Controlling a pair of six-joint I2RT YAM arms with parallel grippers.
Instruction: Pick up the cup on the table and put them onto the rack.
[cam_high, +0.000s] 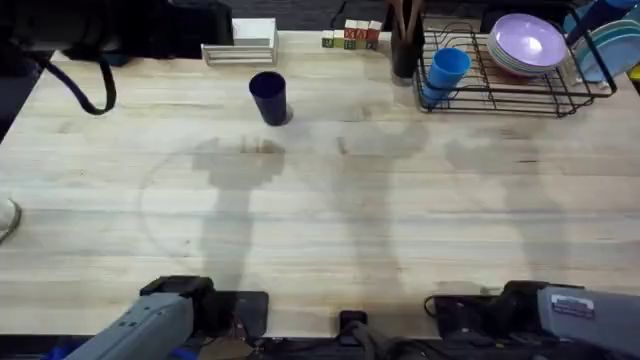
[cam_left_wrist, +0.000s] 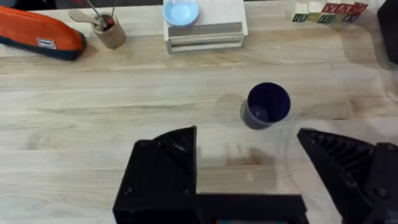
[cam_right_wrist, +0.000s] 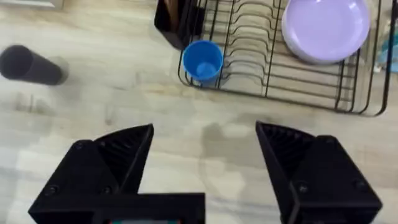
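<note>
A: Cup (cam_high: 268, 97) — where is it sitting?

B: The navy cup is standing upright on the table (cam_high: 320, 230), toward the far side and left of centre, well apart from the rack (cam_high: 505, 92) at the far right. A blue cup (cam_high: 445, 70) is already lying in the rack's near-left end, so I judge one cup is remaining.

A: Why are the arms held high over the table?

B: Probably to be leaving the table open for a reach. The left end effector (cam_left_wrist: 249, 163) is gaping wide, with the navy cup just ahead of the gap between its fingers, so it is looking ready to go. The right end effector (cam_right_wrist: 205, 152) is also spread wide, facing the rack.

A: Anything crowding the route?

B: Lilac plates (cam_high: 528, 45) are taking up the rack's middle. A dark utensil holder (cam_high: 405, 45) is standing just beside the blue cup. Lettered blocks (cam_high: 350, 38) and a white stand (cam_high: 245, 45) are lining the far edge behind the navy cup, none between it and the rack.
</note>
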